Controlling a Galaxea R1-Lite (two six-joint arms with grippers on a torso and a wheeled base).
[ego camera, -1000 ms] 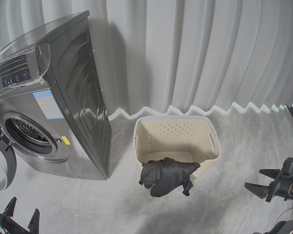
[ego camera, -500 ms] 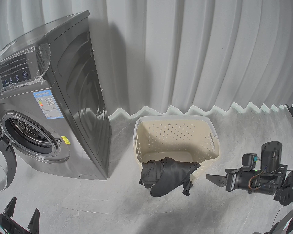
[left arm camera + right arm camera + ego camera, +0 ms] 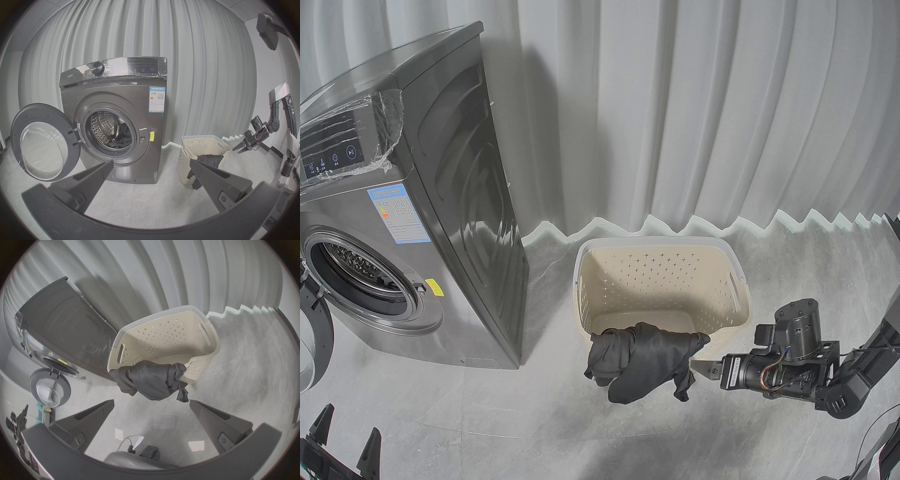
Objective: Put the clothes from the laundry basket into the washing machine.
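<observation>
Black garment (image 3: 640,365) draping basket (image 3: 662,275) rim, curtain (image 3: 687,125) behind

Dark garment (image 3: 640,369) draped over rim of cream laundry basket (image 3: 662,275), just beside right claw (image 3: 700,369), open-doored washing machine (image 3: 456,206) well beyond

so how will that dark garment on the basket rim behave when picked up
Probably floppy: the dark garment droops in soft folds over the laundry basket rim, so it should sag and trail from the right pincer. Likely light: thin, creased cloth. It may drag on the rim.
</observation>
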